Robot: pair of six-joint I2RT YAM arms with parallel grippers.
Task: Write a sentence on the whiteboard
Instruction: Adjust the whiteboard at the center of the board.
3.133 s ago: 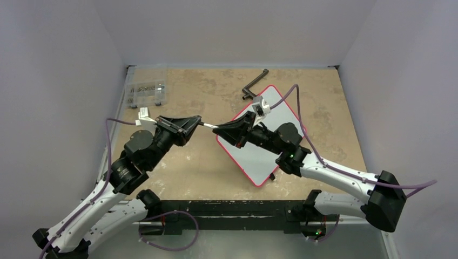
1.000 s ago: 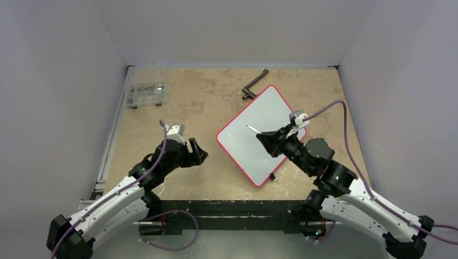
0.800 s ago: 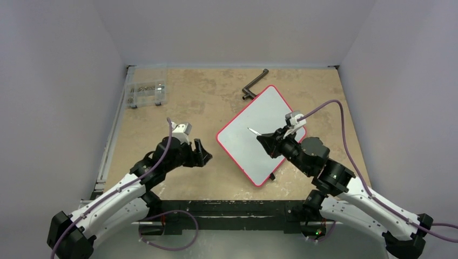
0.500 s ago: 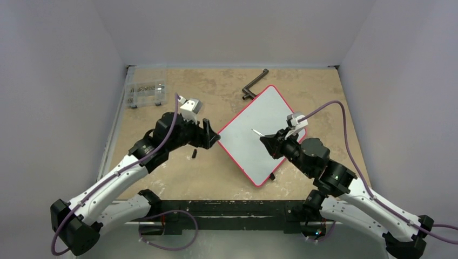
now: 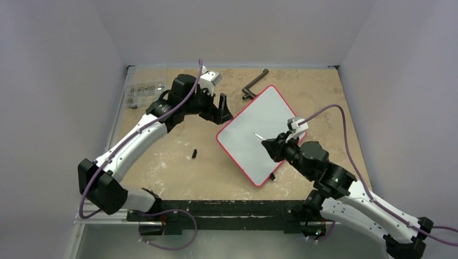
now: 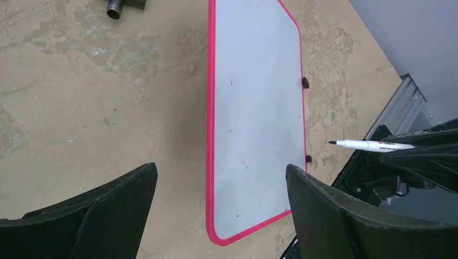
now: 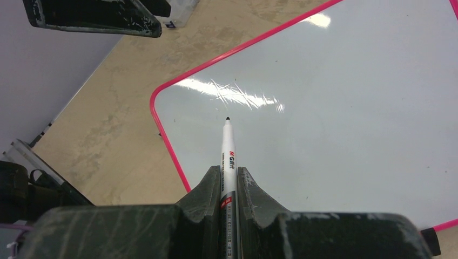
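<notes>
Item 1: the whiteboard [image 5: 254,137]. I see it lying flat on the table [image 5: 178,167], right of centre and turned diamond-wise, one corner towards the arm bases. It has a red rim. The surface is pale grey with a few small dark specks and a streak of glare in the right wrist view. Small black feet [image 6: 305,82] sit on one long edge.

Item 2: the right gripper [image 7: 227,175]. I read it as clenched on a white marker [image 7: 228,154], with the barrel lying between the two fingers and the black tip pointing forward. The tip is over the middle of the board. From the left wrist view it looks raised off the surface rather than touching.

Item 3: the left gripper [image 5: 223,108]. It is released, with the jaws standing wide apart and nothing between them. It hangs above the table by the board's far-left edge and looks down on the board.

Item 4: a small black piece [image 5: 194,154]. It lies loose on the table left of the board, well apart from both grippers. I cannot tell what it is.

Item 5: a clear parts box [image 5: 145,93], at the far-left corner of the table.

Item 6: a dark L-shaped handle [image 5: 255,83], on the table just beyond the board's far corner.
</notes>
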